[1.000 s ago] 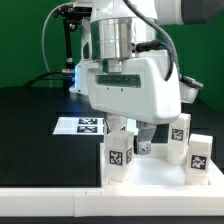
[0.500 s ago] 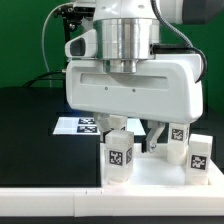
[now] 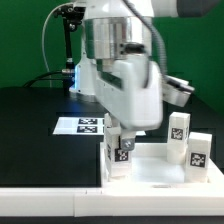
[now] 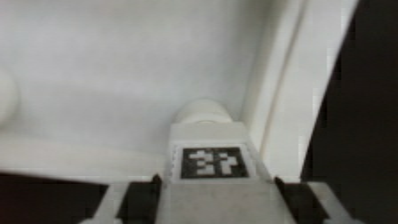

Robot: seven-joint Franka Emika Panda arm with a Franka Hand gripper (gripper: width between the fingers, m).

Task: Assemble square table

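Nearest the exterior camera, a white edge is running across the foreground, and its ends are being cut off by the frame. Just behind it the square table top (image 3: 160, 170) is lying flat on the black worktop (image 3: 30, 120), with most of its surface being visible below the arm. At its near corner on the exterior view's left a stubby white leg (image 3: 120, 155) is standing upright, long axis vertical, its tag facing the camera.

The gripper (image 3: 122, 143) is reaching down onto that leg, and its body is covering the leg's upper part. In the wrist view the leg (image 4: 214, 150) is sitting between the two fingers (image 4: 125, 200), which are lying close along both its sides; whether they are actually pressing it I cannot tell, since the picture is blurred and the fingertips are being cropped.

Further back on the exterior view's right, two more tagged legs (image 3: 180, 132) (image 3: 200, 152) are standing upright. Behind the arm the marker board (image 3: 80, 125) is lying flat, partly hidden.
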